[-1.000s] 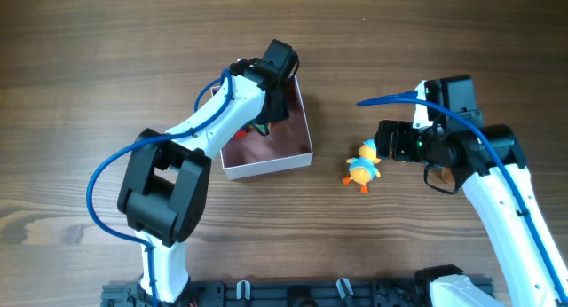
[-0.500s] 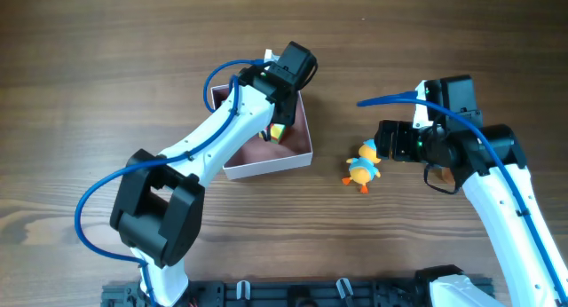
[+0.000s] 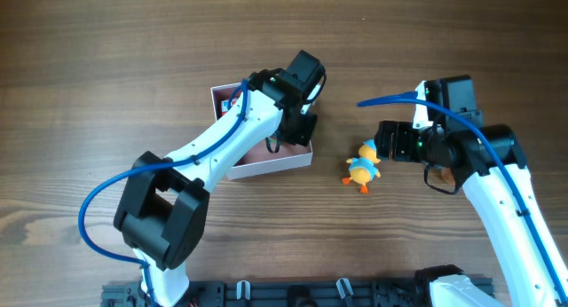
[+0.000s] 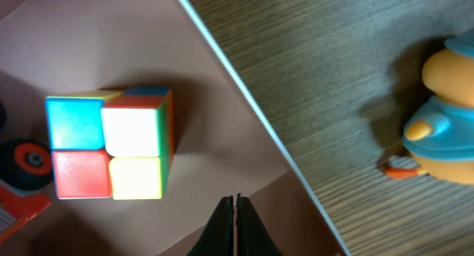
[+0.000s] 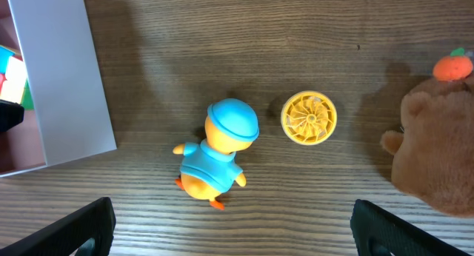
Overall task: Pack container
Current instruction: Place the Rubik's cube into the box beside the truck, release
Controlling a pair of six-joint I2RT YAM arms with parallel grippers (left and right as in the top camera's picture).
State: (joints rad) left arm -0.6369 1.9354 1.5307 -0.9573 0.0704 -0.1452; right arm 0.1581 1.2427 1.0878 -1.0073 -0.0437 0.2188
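Observation:
The container (image 3: pixel 271 164) is a shallow white-walled box with a pink floor (image 4: pixel 222 86), lying left of centre. Inside it lie a multicoloured cube (image 4: pixel 111 145) and a red toy car (image 4: pixel 22 174). My left gripper (image 4: pixel 235 204) hangs shut and empty over the box floor near its right wall (image 4: pixel 252 115), a little apart from the cube; in the overhead view the left gripper (image 3: pixel 297 131) covers the box's right side. A small orange duck in blue (image 3: pixel 362 168) lies on the table right of the box. My right gripper (image 3: pixel 383 140) is open just beyond the duck (image 5: pixel 215 156).
A yellow ribbed disc (image 5: pixel 309 117) lies beside the duck. A brown plush toy (image 5: pixel 437 145) with an orange piece (image 5: pixel 452 66) sits further right. The container's outer wall (image 5: pixel 63 78) shows at the left of the right wrist view. The table is dark wood.
My left gripper has gone from open to shut and moved right, toward the container's right wall, leaving the cube on the floor. The right arm and the duck have not moved.

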